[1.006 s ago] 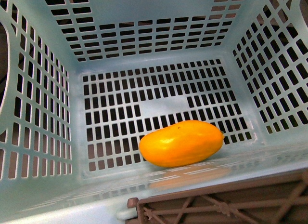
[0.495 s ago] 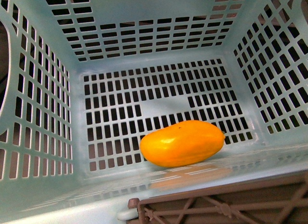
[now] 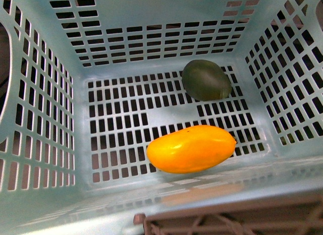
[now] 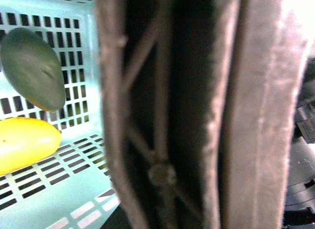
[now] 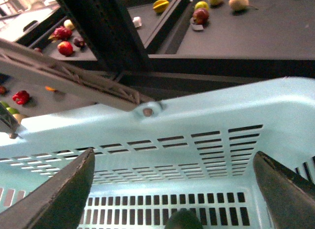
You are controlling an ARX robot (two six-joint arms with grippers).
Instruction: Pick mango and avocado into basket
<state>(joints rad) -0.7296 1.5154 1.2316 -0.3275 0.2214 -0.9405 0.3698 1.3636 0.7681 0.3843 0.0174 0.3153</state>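
The pale turquoise basket (image 3: 45, 119) fills the front view. On its slotted floor lies the orange-yellow mango (image 3: 191, 149), near the front wall. The dark green avocado (image 3: 206, 80) rests apart from it, by the far right corner. The left wrist view is filled by the brown basket handle (image 4: 246, 111), on which my left gripper is shut; its fingers are hidden. Beside the handle show the mango (image 4: 24, 143) and avocado (image 4: 32, 69). My right gripper (image 5: 173, 155) hangs open above the basket, empty, with the avocado (image 5: 183, 220) below between its fingers (image 5: 59, 199).
The brown handle (image 3: 227, 220) lies along the basket's near rim. Beyond the basket's far rim, the right wrist view shows a dark shelf post (image 5: 106, 32) and dark trays with loose fruit, red ones (image 5: 65, 48) on one side and pale ones (image 5: 238, 1) on the other.
The avocado has appeared on the basket floor near the far right corner. The mango has stayed where it was. The basket has shifted slightly in the front view.
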